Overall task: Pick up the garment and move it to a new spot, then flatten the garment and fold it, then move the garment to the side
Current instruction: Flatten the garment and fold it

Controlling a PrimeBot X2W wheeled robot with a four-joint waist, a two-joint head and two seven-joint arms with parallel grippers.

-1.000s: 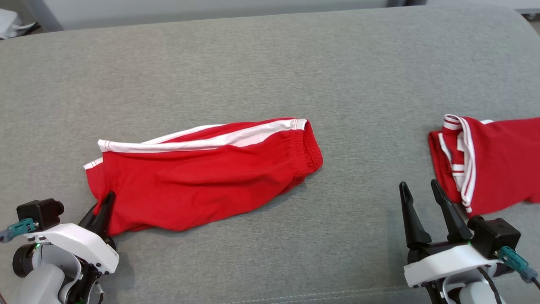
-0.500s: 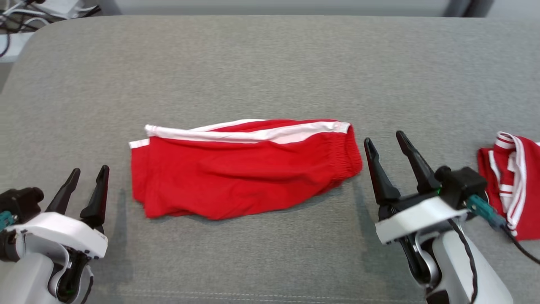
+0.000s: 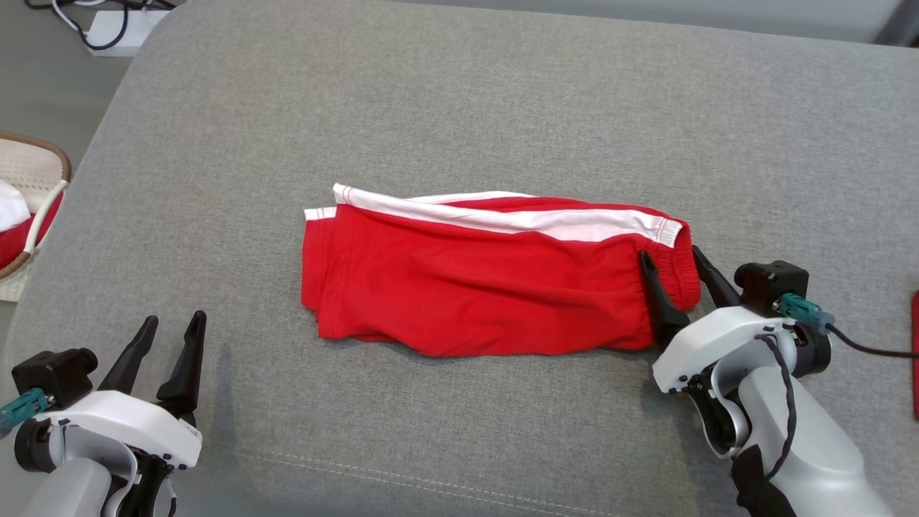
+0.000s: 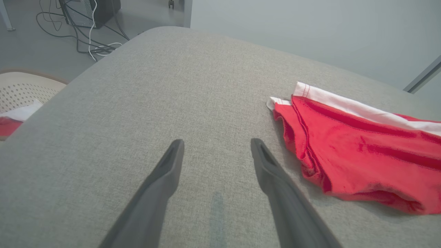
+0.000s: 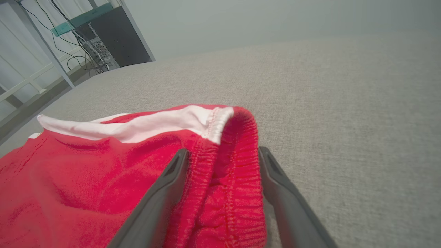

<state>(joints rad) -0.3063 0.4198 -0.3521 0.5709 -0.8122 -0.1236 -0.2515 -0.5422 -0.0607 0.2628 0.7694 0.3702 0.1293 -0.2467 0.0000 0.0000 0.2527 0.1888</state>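
Observation:
The garment [image 3: 488,287] is a pair of red shorts with a white side stripe, lying folded lengthwise on the grey cushion [image 3: 459,108]. My right gripper [image 3: 670,253] is open at the garment's right end, one finger on each side of the elastic waistband. In the right wrist view the waistband [image 5: 220,179] bunches between the fingers of the right gripper [image 5: 223,152]. My left gripper [image 3: 175,318] stands open at the lower left, well apart from the garment's leg end. The left wrist view has the left gripper [image 4: 217,142] over bare cushion with the garment [image 4: 361,144] off to its right.
A pale woven basket [image 3: 29,215] holding red and white cloth stands off the cushion's left edge, and it is also in the left wrist view [image 4: 20,93]. Cables [image 3: 93,14] lie on the floor at the back left. A sliver of another red item [image 3: 915,352] touches the right border.
The head camera has swung left. My left gripper let go of the garment's lower left corner and opened. My right gripper moved over to the waistband end and now straddles it.

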